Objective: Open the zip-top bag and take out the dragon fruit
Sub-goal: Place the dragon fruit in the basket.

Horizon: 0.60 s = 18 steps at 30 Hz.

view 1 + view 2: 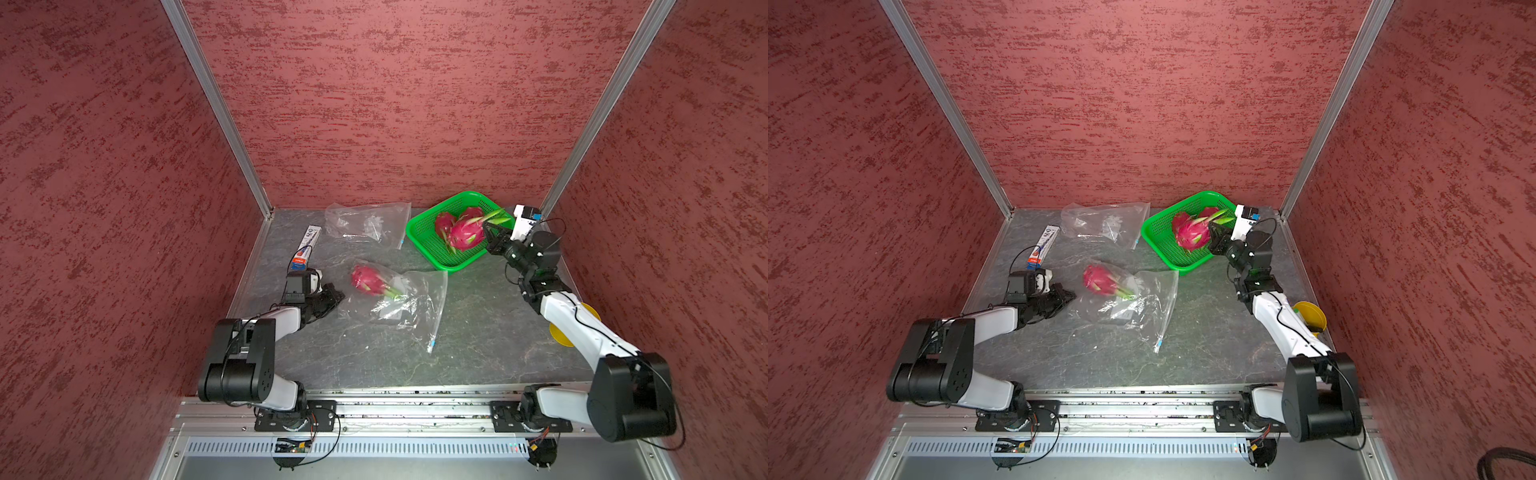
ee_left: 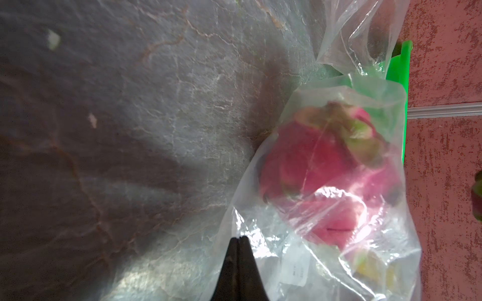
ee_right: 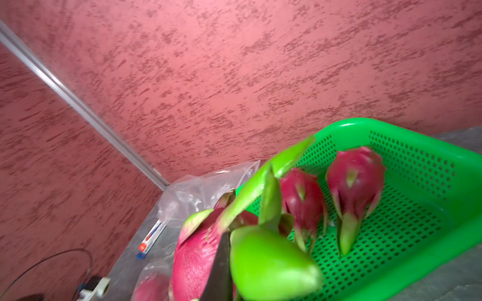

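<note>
Scales of the held fruit (image 3: 198,260) are pinched in the closed right claw (image 1: 493,229), basket (image 1: 419,244) beneath it. Bagged fruit (image 1: 365,280) lies just ahead of the closed left claw (image 1: 337,296), at the bag (image 1: 424,291) edge. Probably heavy, slick; scales could tear, so take the body.

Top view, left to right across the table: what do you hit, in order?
toothpaste box → left tool → bagged dragon fruit → green basket → right tool → yellow bowl. Skipped: empty bag, which overlaps the bagged fruit.
</note>
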Each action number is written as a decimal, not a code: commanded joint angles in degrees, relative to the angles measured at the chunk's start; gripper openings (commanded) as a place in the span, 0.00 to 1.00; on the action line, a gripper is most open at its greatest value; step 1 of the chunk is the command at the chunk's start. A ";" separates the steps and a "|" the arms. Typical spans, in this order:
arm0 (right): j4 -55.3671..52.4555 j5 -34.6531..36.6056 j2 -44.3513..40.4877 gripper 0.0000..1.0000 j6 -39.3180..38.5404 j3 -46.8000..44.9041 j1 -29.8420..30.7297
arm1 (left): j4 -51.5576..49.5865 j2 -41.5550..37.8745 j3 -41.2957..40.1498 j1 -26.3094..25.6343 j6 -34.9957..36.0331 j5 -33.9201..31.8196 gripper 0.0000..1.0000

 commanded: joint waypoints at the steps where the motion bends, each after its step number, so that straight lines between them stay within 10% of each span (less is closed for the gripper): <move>1: 4.35 4.60 5.12 0.00 -1.44 2.94 -0.33 | 0.51 -1.51 0.22 0.06 0.34 0.33 0.00; 14: 12.12 -7.36 25.48 0.00 6.02 6.95 0.23 | -0.62 -3.89 -0.01 0.04 -0.08 0.06 0.00; 18: 11.43 -8.75 27.73 0.27 6.65 7.94 0.52 | -0.91 -4.34 0.17 0.02 -0.55 0.29 0.08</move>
